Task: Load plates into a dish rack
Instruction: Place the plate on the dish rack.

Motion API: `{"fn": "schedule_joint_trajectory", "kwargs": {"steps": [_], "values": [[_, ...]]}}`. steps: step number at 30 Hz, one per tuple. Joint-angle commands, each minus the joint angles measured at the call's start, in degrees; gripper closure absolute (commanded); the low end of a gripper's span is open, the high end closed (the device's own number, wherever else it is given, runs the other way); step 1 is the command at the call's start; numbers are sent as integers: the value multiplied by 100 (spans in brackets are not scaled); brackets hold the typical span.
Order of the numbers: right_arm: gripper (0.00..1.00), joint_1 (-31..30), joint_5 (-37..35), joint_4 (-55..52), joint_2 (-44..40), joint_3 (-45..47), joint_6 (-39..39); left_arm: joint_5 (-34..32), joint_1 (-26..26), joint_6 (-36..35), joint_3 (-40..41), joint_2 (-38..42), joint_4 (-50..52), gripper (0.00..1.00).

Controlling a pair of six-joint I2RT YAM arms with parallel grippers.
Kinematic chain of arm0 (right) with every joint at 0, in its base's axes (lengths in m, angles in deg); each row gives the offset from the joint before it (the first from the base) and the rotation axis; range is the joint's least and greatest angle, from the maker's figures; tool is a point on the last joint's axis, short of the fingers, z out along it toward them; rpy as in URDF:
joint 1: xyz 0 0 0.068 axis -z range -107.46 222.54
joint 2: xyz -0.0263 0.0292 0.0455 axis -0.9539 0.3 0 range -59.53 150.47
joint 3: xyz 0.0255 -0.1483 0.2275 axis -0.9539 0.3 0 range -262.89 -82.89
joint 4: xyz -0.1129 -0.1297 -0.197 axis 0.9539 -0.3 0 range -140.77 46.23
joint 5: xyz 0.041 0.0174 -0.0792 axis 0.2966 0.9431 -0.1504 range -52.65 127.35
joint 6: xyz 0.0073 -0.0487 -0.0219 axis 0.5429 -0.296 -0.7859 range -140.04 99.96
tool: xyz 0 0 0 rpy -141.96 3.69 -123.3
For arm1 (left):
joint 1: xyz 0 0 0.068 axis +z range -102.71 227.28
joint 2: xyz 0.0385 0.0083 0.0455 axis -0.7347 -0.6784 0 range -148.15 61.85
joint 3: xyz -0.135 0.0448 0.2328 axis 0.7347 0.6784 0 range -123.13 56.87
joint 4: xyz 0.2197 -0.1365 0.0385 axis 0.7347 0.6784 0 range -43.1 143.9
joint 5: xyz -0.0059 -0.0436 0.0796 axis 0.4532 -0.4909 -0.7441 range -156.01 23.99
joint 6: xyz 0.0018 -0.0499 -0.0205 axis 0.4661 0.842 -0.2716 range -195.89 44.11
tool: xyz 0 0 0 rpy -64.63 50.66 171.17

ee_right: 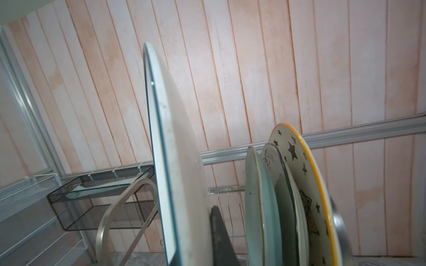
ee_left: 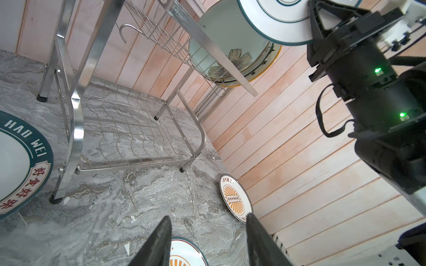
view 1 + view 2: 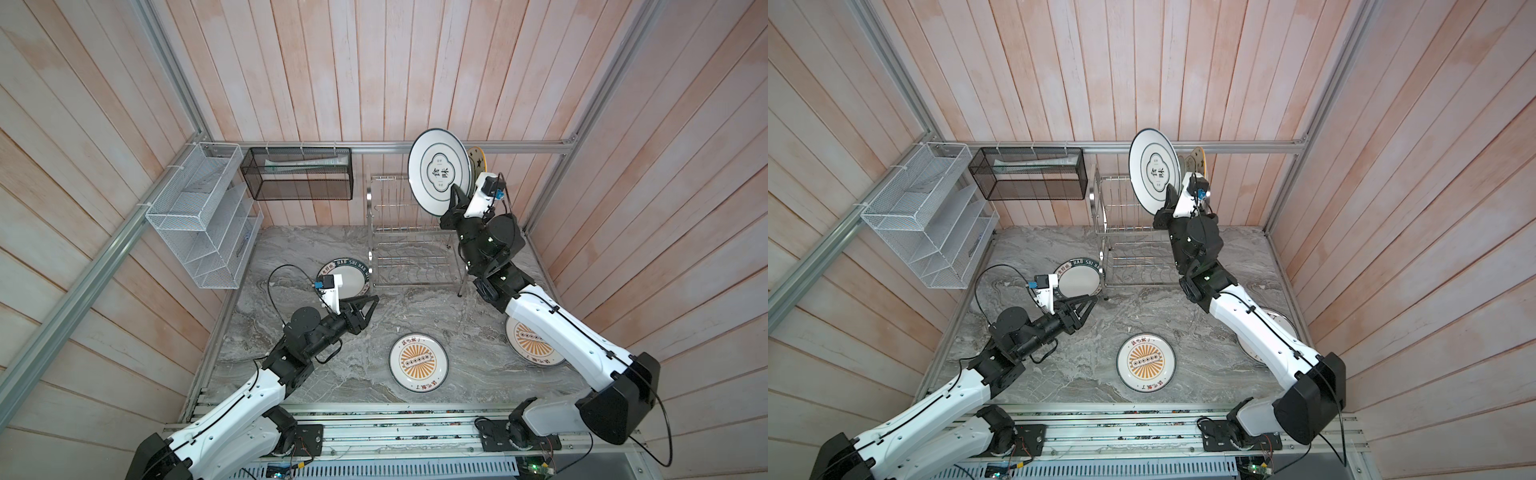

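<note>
1. My right gripper (image 3: 458,195) fingers are clamped tight on the lower rim of the round white ceramic plate with the green quatrefoil (image 3: 439,171). In both top views it stands on edge above the upper tier of the two-tier shiny steel wire dish rack (image 3: 409,243).
2. In the same views, my left gripper (image 3: 372,302) is about half open and holds nothing, well above the grey marble tabletop (image 3: 332,374). The green-lettered white plate (image 3: 1079,280) lies flat just beside the rack's foot. One orange sunburst plate (image 3: 1145,362) lies flat mid-table. A second sunburst plate (image 3: 1277,322) is mostly under my right arm.
3. Left wrist: my left fingers (image 2: 161,241) are apart with marble and part of a sunburst plate showing between them. The upper tier carries three plates on edge: the pale green plate (image 2: 221,27), the cream floral plate (image 2: 239,59) and the black-starred gold-rimmed plate (image 2: 265,62).
4. Right wrist: the quatrefoil plate is edge-on, near the pale green plate but apart from it. One black finger (image 1: 220,235) sits on its back. Its lower edge is out of frame, so I can't tell whether it touches the rods.
</note>
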Motion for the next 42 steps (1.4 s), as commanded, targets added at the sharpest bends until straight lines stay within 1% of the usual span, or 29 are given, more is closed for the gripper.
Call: {"fn": "schedule_joint_trajectory", "kwargs": {"steps": [1,9,15,21,30,42], "values": [[100,-158,-1138,277,316,-531,-490,-115,-30,-114,-105,149,113,47],[100,-238,-2157,-427,1116,-1467,-584,-190,-58,-68,2,318,135,47],[100,-269,-2390,-1045,1647,-2142,-495,-204,-68,-59,19,377,179,47],[100,-349,-2691,-1288,2180,-2662,-803,-213,-68,-57,69,424,165,47],[100,-365,-2733,-1641,2629,-3157,-903,-209,-68,-120,23,466,267,47],[100,-374,-2756,-1682,2699,-3141,-1074,-256,-67,-146,43,519,268,46]]}}
